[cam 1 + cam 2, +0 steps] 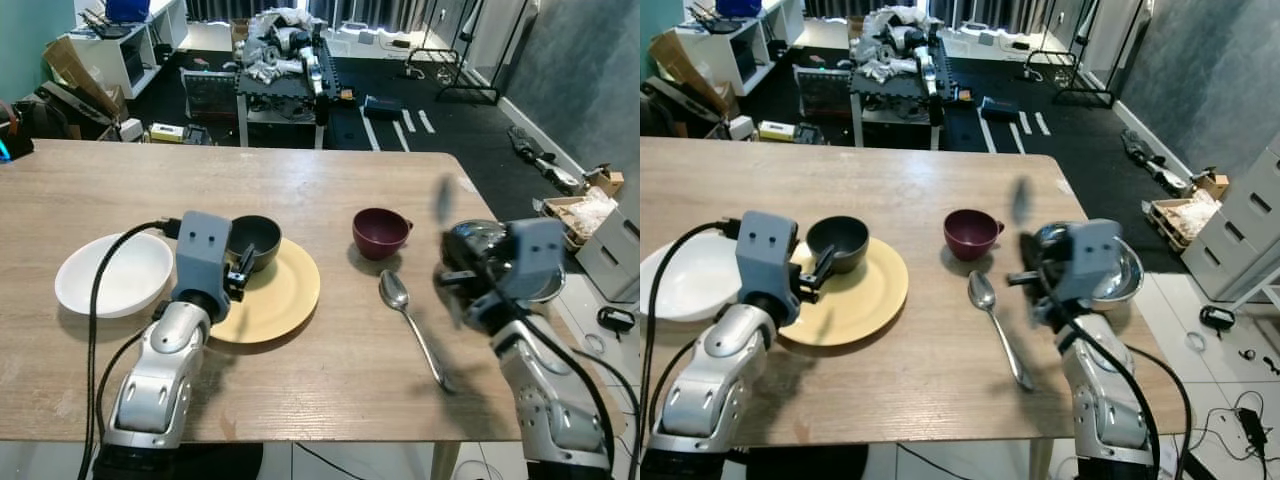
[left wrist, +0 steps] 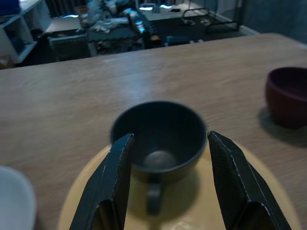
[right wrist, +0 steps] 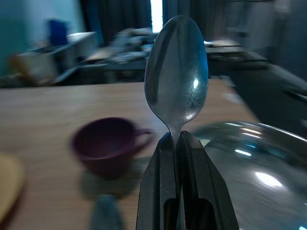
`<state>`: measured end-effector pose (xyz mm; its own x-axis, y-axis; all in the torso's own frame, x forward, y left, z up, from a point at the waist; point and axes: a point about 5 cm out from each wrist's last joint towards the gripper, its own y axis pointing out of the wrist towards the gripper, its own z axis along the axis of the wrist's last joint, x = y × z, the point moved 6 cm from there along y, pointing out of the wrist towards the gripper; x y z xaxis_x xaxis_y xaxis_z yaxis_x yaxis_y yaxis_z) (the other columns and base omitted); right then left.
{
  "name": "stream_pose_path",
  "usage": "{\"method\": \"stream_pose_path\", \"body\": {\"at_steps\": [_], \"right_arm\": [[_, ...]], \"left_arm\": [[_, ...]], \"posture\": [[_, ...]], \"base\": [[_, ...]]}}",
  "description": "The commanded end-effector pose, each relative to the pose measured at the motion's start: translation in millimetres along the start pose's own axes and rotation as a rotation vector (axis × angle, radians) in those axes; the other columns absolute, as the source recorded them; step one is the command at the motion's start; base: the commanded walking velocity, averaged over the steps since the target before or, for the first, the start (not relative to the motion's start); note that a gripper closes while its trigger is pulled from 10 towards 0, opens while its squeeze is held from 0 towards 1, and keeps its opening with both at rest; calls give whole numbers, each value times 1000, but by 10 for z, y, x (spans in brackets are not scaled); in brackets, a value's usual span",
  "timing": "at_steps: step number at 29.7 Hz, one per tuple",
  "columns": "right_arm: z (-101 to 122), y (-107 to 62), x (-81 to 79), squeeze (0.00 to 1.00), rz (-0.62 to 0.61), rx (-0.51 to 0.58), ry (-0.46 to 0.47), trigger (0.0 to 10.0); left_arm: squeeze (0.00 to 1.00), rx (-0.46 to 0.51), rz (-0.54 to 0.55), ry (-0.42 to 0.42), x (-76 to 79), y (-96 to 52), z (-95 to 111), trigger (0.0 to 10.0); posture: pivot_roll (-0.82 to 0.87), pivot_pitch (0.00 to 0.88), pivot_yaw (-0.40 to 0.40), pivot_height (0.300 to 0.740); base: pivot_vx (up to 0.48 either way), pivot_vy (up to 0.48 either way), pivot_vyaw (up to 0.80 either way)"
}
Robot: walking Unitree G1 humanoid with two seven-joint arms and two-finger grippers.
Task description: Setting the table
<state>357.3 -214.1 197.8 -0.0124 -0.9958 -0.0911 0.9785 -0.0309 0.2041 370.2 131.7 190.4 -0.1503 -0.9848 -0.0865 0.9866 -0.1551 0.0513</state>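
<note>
A dark cup stands on the far part of a yellow plate, its handle turned toward my left wrist. My left gripper is open, one finger on each side of the cup, and no contact is visible. My right gripper is shut on the handle of a metal spoon, held upright above the table's right part; in the head view it looks blurred. A second spoon lies flat on the table between the plate and my right arm. A maroon cup stands behind it.
A white bowl sits left of the yellow plate. A shiny metal bowl rests near the table's right edge, just behind my right gripper. Beyond the wooden table are shelves, a cluttered low table and dark floor.
</note>
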Motion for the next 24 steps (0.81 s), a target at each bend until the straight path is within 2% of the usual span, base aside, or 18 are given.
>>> {"method": "stream_pose_path", "body": {"at_steps": [1, 4, 13, 16, 19, 23, 24], "right_arm": [[-17, -39, 114, 0, -73, 5, -2, 10000], [-110, -54, 151, 0, -106, -17, 21, 10000], [-196, -43, 125, 0, -140, -27, 10, 10000], [-245, -41, 124, 0, -161, -38, 56, 10000], [-265, -38, 130, 0, -166, -45, 76, 10000], [-299, -35, 89, 0, -137, -60, 62, 10000], [-316, -27, 38, 0, -113, -69, 35, 10000]], "left_arm": [[0, 13, -35, -4, 76, -9, 32, 10000], [0, 24, -51, -14, 135, 7, 57, 10000], [0, 23, -49, -19, 206, 59, 56, 10000], [0, 36, -68, -47, 270, 49, 80, 10000], [0, 36, -68, -49, 269, 45, 76, 10000], [0, 34, -58, -47, 240, 51, 61, 10000], [0, 33, -53, -45, 229, 54, 57, 10000]], "posture": [[-56, 0, 45, 740], [-59, 0, 44, 740], [-65, 0, 38, 740], [-72, 0, 37, 740], [-72, 0, 37, 740], [-72, 0, 37, 740], [-68, 0, 36, 740]], "base": [[0, 0, 0], [0, 0, 0], [0, 0, 0], [0, 0, 0], [0, 0, 0], [0, 0, 0], [0, 0, 800]]}}
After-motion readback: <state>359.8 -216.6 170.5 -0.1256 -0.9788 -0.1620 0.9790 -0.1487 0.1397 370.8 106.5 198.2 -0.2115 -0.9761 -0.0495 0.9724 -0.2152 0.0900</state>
